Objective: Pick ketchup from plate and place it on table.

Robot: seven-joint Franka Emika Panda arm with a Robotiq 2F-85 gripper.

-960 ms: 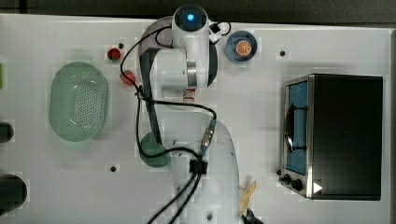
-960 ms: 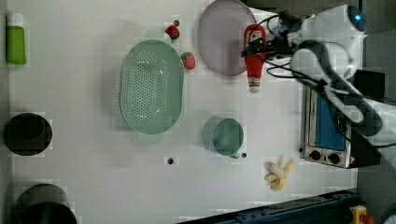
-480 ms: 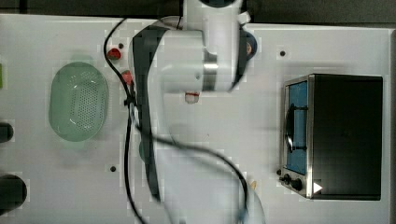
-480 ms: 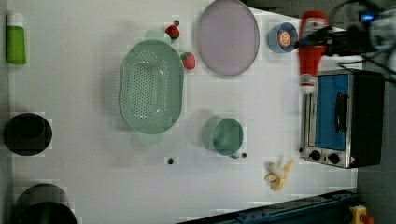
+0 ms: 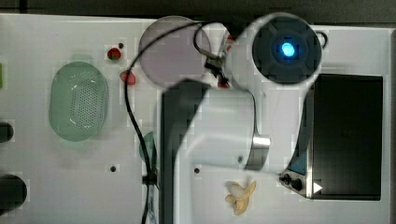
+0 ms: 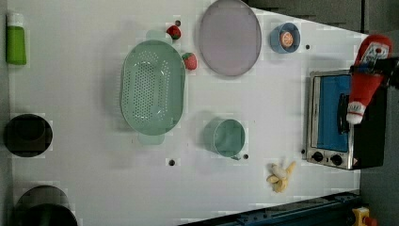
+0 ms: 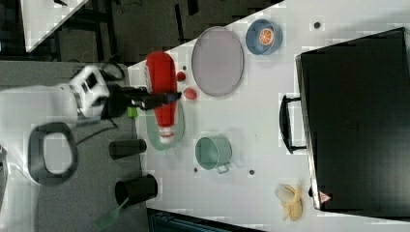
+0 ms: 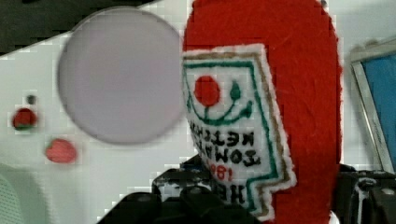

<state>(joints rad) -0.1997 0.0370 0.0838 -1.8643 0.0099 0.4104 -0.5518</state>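
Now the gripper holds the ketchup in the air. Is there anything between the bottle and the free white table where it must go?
Nothing visible blocks it. The ketchup hangs clamped in the gripper above the table, off the plate.

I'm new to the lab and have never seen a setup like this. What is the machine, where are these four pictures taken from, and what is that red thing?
The machine is a single robot arm, white with a blue light in the top view. Three cameras stand off the arm; the fourth rides on its wrist. The red thing is a soft toy ketchup bottle, clamped in the dark gripper and held up in the air, clear of the mauve plate, which now lies bare. On the white table there are also a green perforated basket, two strawberries, a small blue dish with an orange slice, a green cup, a peeled banana and a toaster oven.
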